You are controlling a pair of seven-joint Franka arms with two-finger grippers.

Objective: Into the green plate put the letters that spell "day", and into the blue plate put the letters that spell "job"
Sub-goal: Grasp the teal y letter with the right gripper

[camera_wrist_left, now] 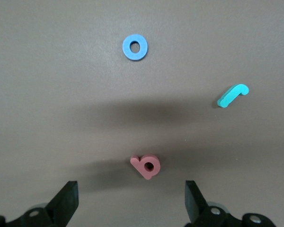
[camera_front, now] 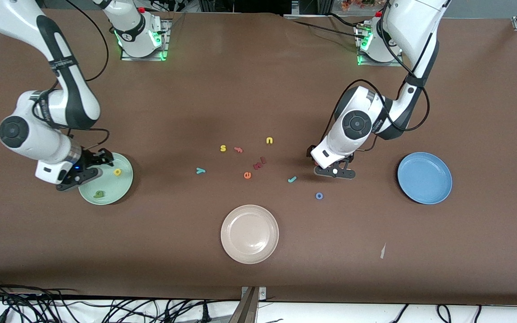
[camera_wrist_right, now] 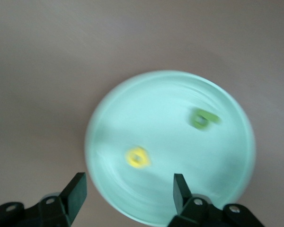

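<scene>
Bare table around salmon-red letter [camera_wrist_left: 146, 166], between left end effector's [camera_wrist_left: 130, 201] spread fingers.

Green plate [camera_front: 126, 186] holds 2 letters: yellow [camera_front: 117, 172], dark green [camera_front: 99, 194]. Teal y [camera_front: 200, 170], salmon letter [camera_wrist_left: 146, 165], teal j [camera_front: 291, 179], blue o [camera_front: 319, 195] lie on the table; blue plate [camera_front: 424, 178] is bare.

From the front you look down on the whole table [camera_front: 258, 278] toward both bases; your left wrist camera looks straight down, close over the blue ring [camera_wrist_left: 135, 47], your right wrist camera over the green plate [camera_wrist_right: 170, 94], both also in front view.
</scene>
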